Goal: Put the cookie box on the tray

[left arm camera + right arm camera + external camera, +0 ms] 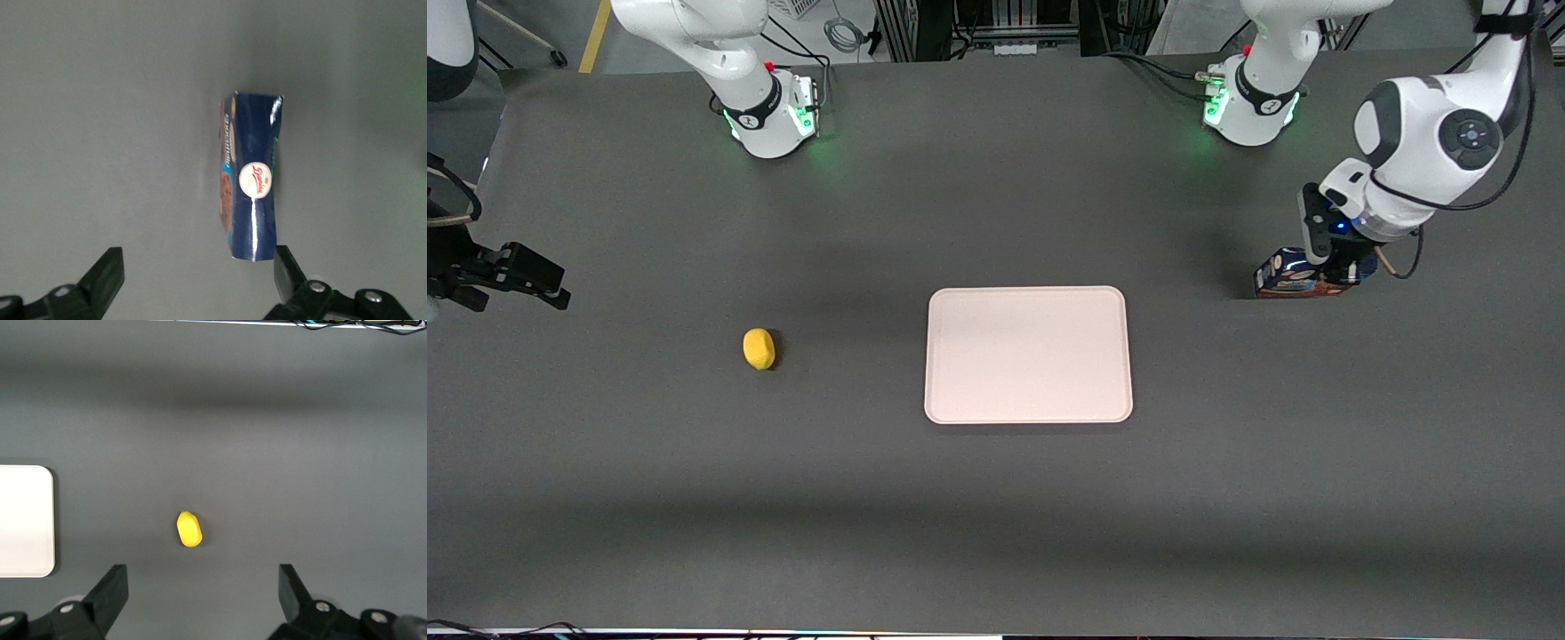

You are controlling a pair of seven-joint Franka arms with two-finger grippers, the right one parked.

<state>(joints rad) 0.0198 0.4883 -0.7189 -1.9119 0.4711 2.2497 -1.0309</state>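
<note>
The cookie box point(250, 180) lies flat on the desk point(996, 498) toward the working arm's end, well apart from the tray point(1029, 354), which sits bare. The gripper point(197, 277) hovers just above one end of the box, fingers spread wide and holding nothing. It looks like a light, thin carton with a glossy, slightly buckled skin, so I'd guess it dents easily; a gentle pinch across its narrow width, near the middle, seems safest.
</note>
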